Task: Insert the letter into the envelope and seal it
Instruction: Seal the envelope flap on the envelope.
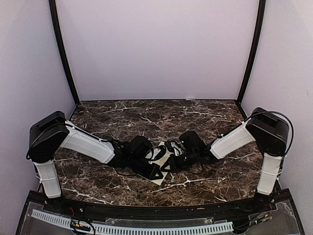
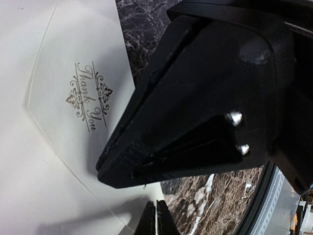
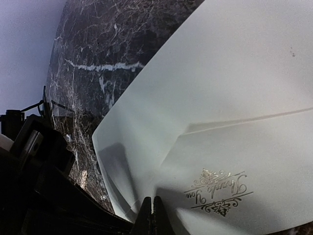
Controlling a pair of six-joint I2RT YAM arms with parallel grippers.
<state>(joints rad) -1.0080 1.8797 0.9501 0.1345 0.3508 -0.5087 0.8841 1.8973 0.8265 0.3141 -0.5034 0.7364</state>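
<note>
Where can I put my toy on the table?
Bare: the far strip of dark marble table between the back wall and the arms, and the near strip between their bases. Crowded: the middle, where both shut jaws meet over the cream paper envelope.

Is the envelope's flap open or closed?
Closed. The flap with the gold Thank You lies flat on the envelope. Whether it's glued, I cannot tell.

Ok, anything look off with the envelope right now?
Nothing stands out. The envelope lies flat on the table, turned diagonal to its front edge, flap folded down, no tears or crumpling showing. The left end effector and right end effector are shut, tips at it. The letter is not in view.
</note>
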